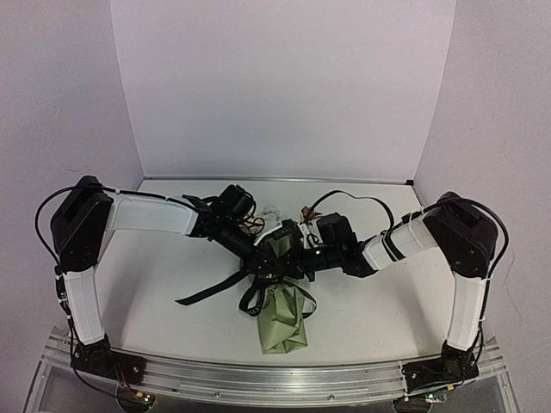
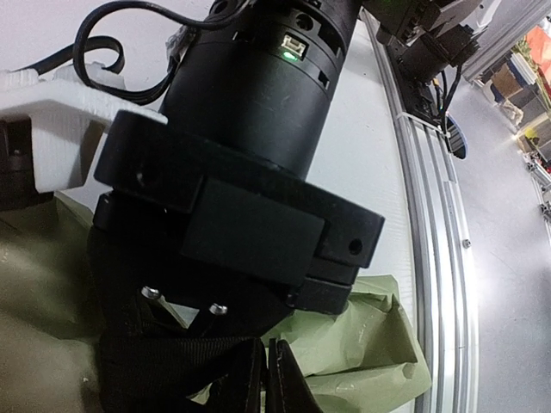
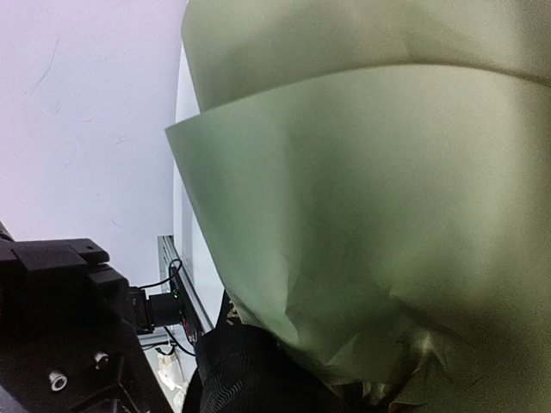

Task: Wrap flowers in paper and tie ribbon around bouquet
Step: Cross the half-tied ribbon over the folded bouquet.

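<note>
Near table front edge: bouquet, ribbon trailing left.

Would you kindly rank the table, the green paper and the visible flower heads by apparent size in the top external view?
Largest to smallest:
1. table, by far the largest
2. paper, a crumpled olive bundle near the front edge
3. flower heads, only small bits showing

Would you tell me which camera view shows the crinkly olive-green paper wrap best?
The top external view: only there does the crinkly olive-green paper wrap show nearly whole. The left wrist view catches crumpled patches; the right wrist view is so close that paper fills most of the frame.
</note>
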### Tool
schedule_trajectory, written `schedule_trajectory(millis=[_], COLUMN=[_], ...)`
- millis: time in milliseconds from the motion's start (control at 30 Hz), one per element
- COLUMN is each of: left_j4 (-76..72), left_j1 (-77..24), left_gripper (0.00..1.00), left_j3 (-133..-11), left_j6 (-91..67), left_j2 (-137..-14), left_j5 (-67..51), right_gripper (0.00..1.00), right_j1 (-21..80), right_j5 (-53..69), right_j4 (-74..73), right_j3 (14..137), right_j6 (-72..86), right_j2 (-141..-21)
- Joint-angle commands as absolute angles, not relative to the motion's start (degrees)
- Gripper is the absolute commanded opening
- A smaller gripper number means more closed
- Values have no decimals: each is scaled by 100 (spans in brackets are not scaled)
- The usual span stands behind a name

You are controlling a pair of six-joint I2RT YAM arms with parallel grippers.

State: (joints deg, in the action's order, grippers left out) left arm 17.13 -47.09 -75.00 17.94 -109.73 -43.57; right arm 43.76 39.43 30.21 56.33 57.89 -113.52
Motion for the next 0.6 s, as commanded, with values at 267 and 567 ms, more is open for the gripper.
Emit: schedule_trajectory(millis=[267, 567], left_j4=[1030, 897], left_j1=[-4718, -4711], left_gripper=[33, 40], left_j3=[-7500, -7308], left_j6=[1163, 960], left_j2=[-10701, -10263], left_j5=[-4028, -3568], right_gripper=[0, 0], right_j1=[4324, 4307], right_j5=[3790, 3920], right_j4=[3854, 3851], right_j3=[5680, 5738], right_j6=[5994, 6014], right_j2=[-11470, -11526])
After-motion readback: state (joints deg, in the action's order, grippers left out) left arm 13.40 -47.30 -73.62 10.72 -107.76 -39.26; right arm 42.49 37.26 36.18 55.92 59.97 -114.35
